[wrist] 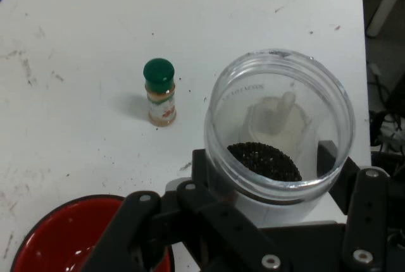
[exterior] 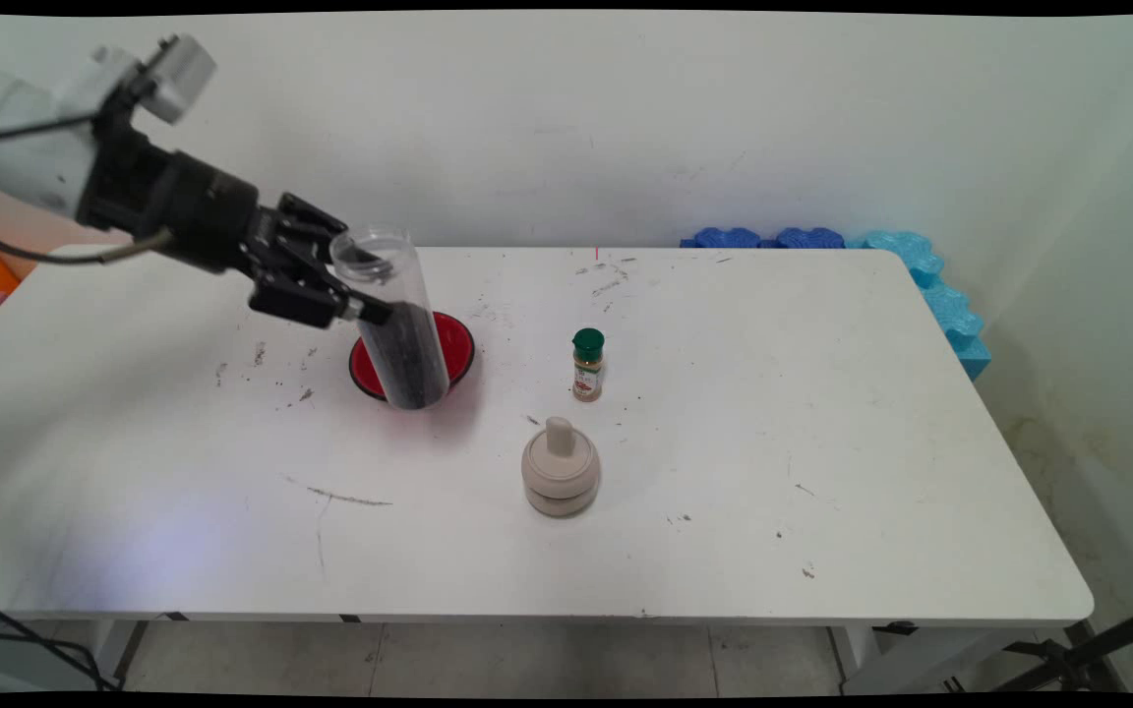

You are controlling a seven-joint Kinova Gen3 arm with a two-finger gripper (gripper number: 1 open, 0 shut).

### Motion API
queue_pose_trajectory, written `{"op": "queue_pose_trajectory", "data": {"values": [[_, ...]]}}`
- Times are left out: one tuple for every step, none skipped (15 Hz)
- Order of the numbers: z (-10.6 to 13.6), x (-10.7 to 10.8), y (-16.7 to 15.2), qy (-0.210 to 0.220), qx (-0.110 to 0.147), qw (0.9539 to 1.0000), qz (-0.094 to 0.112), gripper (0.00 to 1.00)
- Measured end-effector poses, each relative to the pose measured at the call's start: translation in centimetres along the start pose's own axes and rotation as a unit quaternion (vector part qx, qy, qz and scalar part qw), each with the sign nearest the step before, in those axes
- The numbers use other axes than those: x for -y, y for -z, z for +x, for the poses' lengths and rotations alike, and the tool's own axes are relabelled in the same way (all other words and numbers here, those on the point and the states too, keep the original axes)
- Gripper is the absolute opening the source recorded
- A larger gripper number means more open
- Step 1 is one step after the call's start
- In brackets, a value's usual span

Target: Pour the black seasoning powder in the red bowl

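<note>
My gripper (exterior: pixel 355 285) is shut on a tall clear plastic jar (exterior: pixel 391 317) about half full of dark grains. The jar is held nearly upright, slightly tilted, its open mouth up, in front of a red bowl (exterior: pixel 453 346). In the hand view the jar (wrist: pixel 278 139) fills the middle, the dark grains (wrist: pixel 264 160) showing at its bottom, with the gripper (wrist: pixel 266 221) clamped round it. The red bowl (wrist: pixel 60 237) shows at the lower left of that view and looks empty.
A small spice bottle (exterior: pixel 587 365) with a green cap stands right of the bowl, also seen as the spice bottle (wrist: pixel 159 92). A beige lidded pot with a knob (exterior: pixel 560 467) sits nearer the front. Blue foam pieces (exterior: pixel 921 275) lie along the table's far right edge.
</note>
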Motion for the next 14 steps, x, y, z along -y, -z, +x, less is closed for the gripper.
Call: {"op": "queue_pose_trajectory", "data": {"values": [[0.5,0.1,0.7,0.000,-0.002,1.0000,-0.002,0.00],[0.9,0.2,1.4,0.001,-0.003,1.0000,-0.005,0.00],[1.3,0.3,1.9,0.002,-0.004,1.0000,-0.007,0.00],[1.5,0.4,2.2,0.002,-0.004,1.0000,-0.008,0.00],[1.7,0.5,2.6,0.003,-0.004,0.9999,-0.010,0.00],[1.9,0.5,2.8,0.004,-0.004,0.9999,-0.010,0.00],[2.1,0.6,3.2,0.005,-0.004,0.9999,-0.011,0.00],[2.3,0.6,3.4,0.005,-0.004,0.9999,-0.011,0.00],[2.5,0.7,3.7,0.006,-0.003,0.9999,-0.012,0.00],[2.6,0.8,3.8,0.007,-0.003,0.9999,-0.012,0.00],[2.7,0.8,4.1,0.008,-0.002,0.9999,-0.012,0.00],[2.8,0.9,4.2,0.009,-0.002,0.9999,-0.012,0.00],[2.9,0.9,4.4,0.010,-0.001,0.9999,-0.013,0.00],[2.9,0.9,4.5,0.011,0.000,0.9998,-0.014,0.00]]}}
